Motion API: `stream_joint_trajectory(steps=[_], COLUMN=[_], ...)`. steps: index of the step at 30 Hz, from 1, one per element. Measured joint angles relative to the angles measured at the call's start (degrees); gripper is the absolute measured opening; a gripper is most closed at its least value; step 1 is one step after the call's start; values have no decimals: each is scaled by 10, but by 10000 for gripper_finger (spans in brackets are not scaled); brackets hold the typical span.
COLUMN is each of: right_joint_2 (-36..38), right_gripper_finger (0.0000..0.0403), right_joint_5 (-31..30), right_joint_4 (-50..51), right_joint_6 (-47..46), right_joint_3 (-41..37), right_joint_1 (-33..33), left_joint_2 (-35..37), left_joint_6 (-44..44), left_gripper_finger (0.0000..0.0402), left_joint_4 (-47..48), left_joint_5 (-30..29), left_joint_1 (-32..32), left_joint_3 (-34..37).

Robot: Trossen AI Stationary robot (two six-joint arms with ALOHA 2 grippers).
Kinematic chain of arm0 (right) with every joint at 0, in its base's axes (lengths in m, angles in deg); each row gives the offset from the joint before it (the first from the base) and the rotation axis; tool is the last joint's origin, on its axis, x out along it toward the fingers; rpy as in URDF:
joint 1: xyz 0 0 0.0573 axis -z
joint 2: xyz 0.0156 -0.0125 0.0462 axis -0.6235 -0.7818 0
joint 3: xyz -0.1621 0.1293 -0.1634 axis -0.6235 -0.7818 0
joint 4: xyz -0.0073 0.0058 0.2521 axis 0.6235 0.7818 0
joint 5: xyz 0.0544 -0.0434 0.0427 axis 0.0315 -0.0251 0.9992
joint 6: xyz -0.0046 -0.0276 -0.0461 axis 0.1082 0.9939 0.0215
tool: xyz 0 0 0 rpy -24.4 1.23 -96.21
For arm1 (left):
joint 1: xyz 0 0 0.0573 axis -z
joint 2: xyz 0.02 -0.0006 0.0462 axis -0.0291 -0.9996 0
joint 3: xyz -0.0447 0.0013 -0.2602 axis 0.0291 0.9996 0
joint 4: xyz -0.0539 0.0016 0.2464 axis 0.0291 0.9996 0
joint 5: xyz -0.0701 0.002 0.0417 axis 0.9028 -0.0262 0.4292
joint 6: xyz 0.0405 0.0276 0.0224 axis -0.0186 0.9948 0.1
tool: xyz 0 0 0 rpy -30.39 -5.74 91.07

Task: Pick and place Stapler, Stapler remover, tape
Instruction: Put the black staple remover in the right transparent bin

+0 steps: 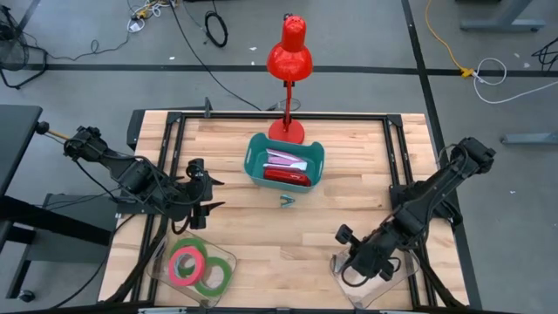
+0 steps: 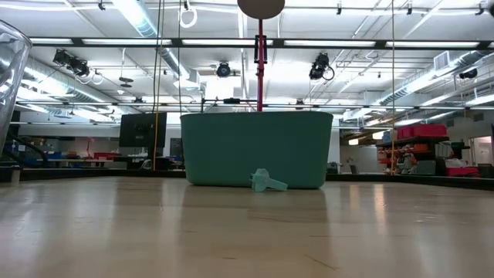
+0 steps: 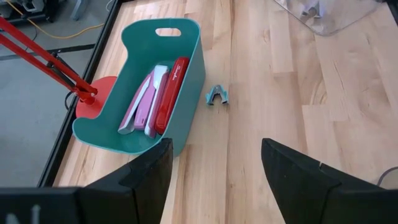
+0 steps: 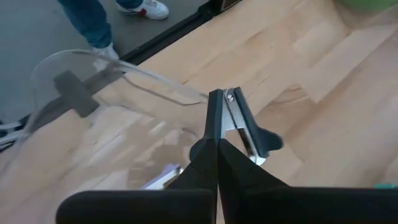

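Pale wooden tabletop (image 1: pixel 261 235) carries our small teal staple remover (image 1: pixel 287 201) just in front of the teal plastic bin (image 1: pixel 316 158), where a red stapler (image 1: pixel 288 175) and a pink-and-white one (image 3: pixel 144 99) lie partly hidden by the wall. Three tape rolls, two green and one red-pink (image 1: pixel 185 263), sit in a clear tray (image 1: pixel 228 258) near the left gripper (image 1: pixel 207 193), whose fingers stand apart around nothing. We see the right gripper (image 4: pixel 219 134) pinched shut on a metal-and-black staple remover (image 4: pixel 245 127) over another clear tray (image 4: pixel 81 81), its contents blurred.

Red stapler (image 1: pixel 288 175) and pale stapler (image 1: pixel 285 160) lying in the teal bin at centre; teal staple remover (image 1: pixel 287 201) just below; tape rolls (image 1: pixel 197 265) stacked lower left.
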Motion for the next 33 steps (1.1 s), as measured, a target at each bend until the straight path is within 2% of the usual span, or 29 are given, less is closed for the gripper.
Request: stream_joint_trajectory(steps=[4, 17, 24, 29, 33], right_joint_2=[0, 16, 34, 40, 37], right_gripper_finger=[1, 1, 1, 1, 1], right_joint_5=[27, 53, 92, 105, 92], right_joint_4=[14, 30, 67, 88, 103], right_joint_6=[-15, -82, -120, -144, -139], right_joint_3=[0, 0, 0, 0, 0], right_joint_1=[-10, -44, -69, -85, -93], left_joint_2=[0, 0, 0, 0, 0], left_joint_6=[-1, 5, 5, 5, 5], left_gripper_finger=[248, 248, 248, 248, 248], left_joint_4=[0, 1, 1, 0, 0], left_joint_5=[0, -2, -2, -2, -2], left_joint_1=[0, 0, 0, 0, 0], left_joint_3=[0, 0, 0, 0, 0])
